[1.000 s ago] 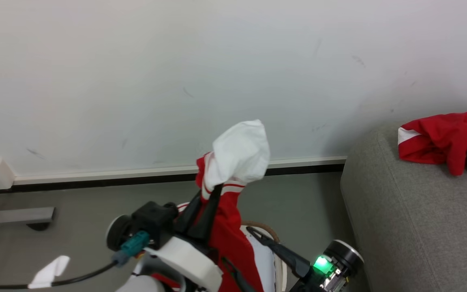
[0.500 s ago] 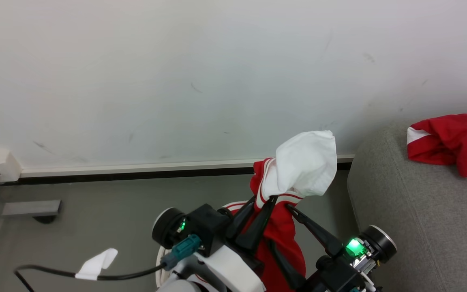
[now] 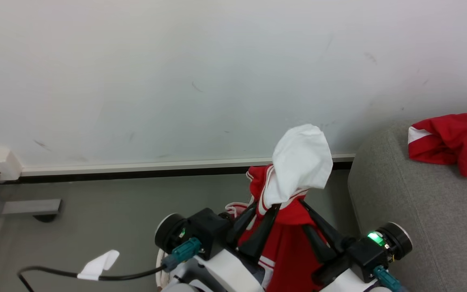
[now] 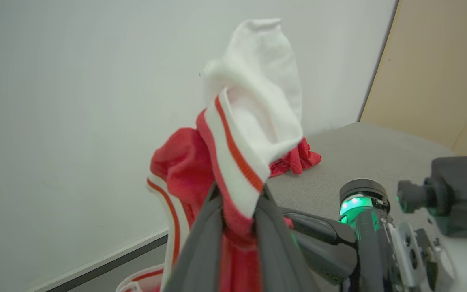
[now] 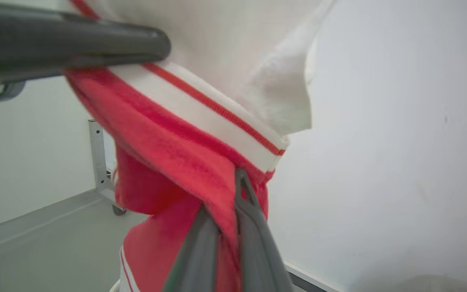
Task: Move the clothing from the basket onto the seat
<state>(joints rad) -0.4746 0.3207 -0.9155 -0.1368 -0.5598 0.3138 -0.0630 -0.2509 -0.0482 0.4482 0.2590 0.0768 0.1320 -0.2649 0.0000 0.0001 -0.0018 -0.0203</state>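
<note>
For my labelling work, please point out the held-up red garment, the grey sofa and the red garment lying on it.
held red garment point(image 3: 300, 162): head view, its white panel.
grey sofa point(image 3: 412, 202): head view, bare grey fabric.
red garment on the sofa point(image 3: 448, 140): head view, its red middle.

White forearm shells point(image 3: 233, 272) end in black wrist blocks point(image 3: 211, 232) with round silver-rimmed caps point(image 3: 397, 239), green lights point(image 3: 374, 237) and teal connectors point(image 3: 185, 250). A black cable point(image 3: 55, 274) carries a white tag point(image 3: 97, 263). The fingers point(image 3: 258, 237) are long, dark grey and tapering.
</note>
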